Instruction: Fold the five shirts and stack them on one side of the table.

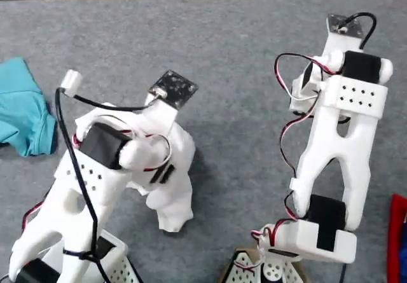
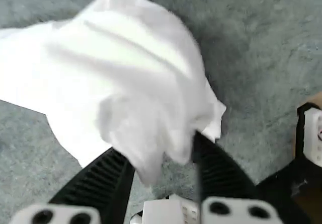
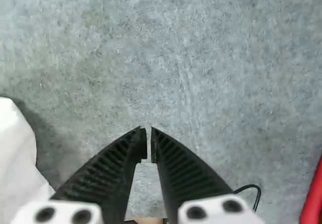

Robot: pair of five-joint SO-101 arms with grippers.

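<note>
A crumpled white shirt (image 1: 172,187) lies bunched on the grey table left of centre, under my left arm (image 1: 95,168). In the left wrist view my left gripper (image 2: 161,151) stands open, its black fingers (image 2: 113,181) on either side of a hanging fold of the white shirt (image 2: 126,83), which covers the fingertips. A teal shirt (image 1: 22,108) lies crumpled at the table's left edge. My right gripper (image 3: 149,131) is shut with nothing in it, well above bare table to the right of the white shirt (image 3: 15,163).
My right arm (image 1: 337,124) stands over the right part of the table. Red and blue cloth (image 1: 399,238) shows at the right edge, with the red edge (image 3: 314,194) also in the right wrist view. Bare grey felt (image 1: 235,54) spreads across the middle and back.
</note>
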